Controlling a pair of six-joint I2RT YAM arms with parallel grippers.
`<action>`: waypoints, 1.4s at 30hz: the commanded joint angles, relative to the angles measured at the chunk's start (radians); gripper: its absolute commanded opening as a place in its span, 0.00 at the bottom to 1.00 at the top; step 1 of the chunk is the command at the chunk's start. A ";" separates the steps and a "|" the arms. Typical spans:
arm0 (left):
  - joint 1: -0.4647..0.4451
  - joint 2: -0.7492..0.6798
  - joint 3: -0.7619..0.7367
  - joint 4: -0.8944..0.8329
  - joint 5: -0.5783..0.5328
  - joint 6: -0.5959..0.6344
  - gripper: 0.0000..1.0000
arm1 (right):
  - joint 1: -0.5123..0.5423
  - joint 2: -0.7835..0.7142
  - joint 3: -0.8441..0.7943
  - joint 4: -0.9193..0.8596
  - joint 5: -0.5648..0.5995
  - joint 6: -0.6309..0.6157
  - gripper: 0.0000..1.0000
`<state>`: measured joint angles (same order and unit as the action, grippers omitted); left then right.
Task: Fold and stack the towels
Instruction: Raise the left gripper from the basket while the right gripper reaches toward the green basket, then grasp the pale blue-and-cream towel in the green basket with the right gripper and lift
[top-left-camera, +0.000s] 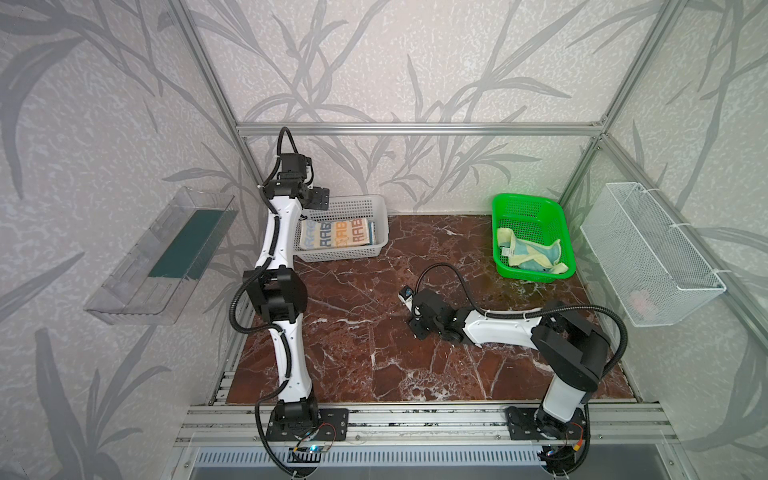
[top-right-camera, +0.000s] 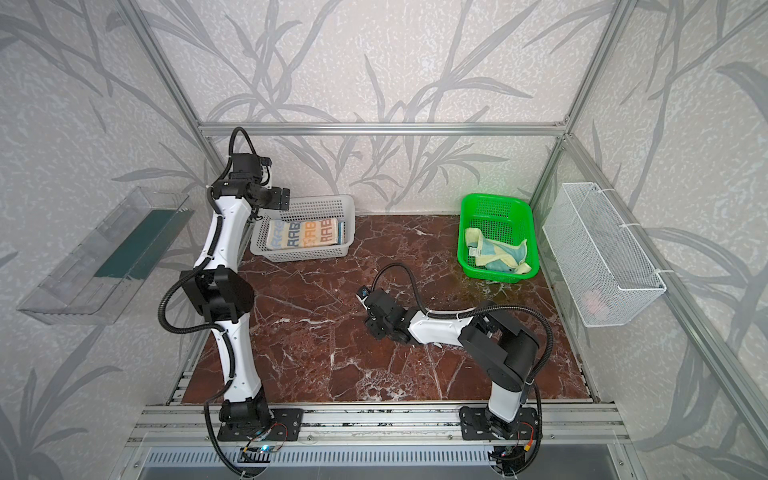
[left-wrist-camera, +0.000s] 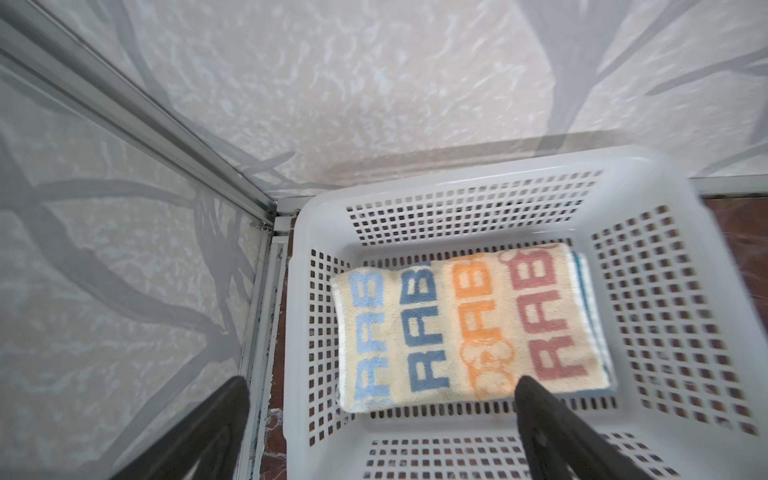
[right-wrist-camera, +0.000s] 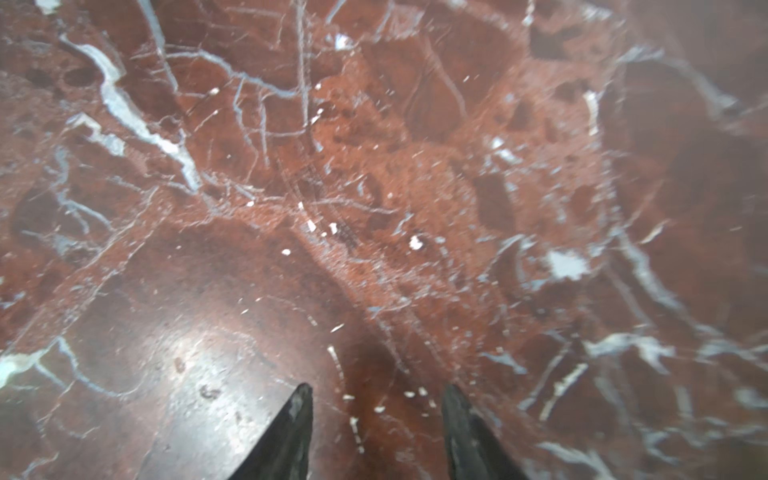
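Note:
A folded striped towel with "RABBIT" lettering (left-wrist-camera: 457, 324) lies in the white basket (left-wrist-camera: 457, 166), seen in both top views (top-left-camera: 334, 235) (top-right-camera: 305, 235). The blue edge of another towel (left-wrist-camera: 586, 282) shows under it. My left gripper (left-wrist-camera: 382, 380) hangs above the basket's back left part, open and empty. A teal and pale yellow towel (top-left-camera: 532, 251) (top-right-camera: 498, 251) lies crumpled in the green basket (top-left-camera: 528, 208). My right gripper (right-wrist-camera: 378, 388) points down at the bare marble, open with nothing between its fingers; its wrist (top-left-camera: 432, 316) is mid-table.
The white basket (top-left-camera: 345, 254) sits at the back left of the red marble table (top-left-camera: 357, 332), the green basket (top-right-camera: 494, 208) at the back right. A white wire basket (top-left-camera: 648, 257) hangs on the right wall. A clear tray (top-left-camera: 162, 257) hangs on the left wall.

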<state>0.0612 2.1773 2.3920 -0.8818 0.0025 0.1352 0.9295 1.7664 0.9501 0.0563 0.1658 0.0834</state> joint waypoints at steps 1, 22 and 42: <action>-0.048 -0.101 -0.128 0.010 0.081 -0.020 0.99 | 0.001 -0.054 0.075 -0.074 0.112 -0.067 0.55; -0.436 -0.721 -1.221 0.579 0.088 -0.245 0.99 | -0.430 -0.150 0.398 -0.410 0.237 -0.124 0.85; -0.602 -0.650 -1.284 0.644 0.126 -0.301 0.99 | -0.890 0.196 0.556 -0.361 0.115 -0.016 0.91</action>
<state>-0.5354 1.5124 1.0821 -0.2382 0.1314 -0.1608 0.0414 1.9186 1.4639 -0.3271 0.3031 0.0586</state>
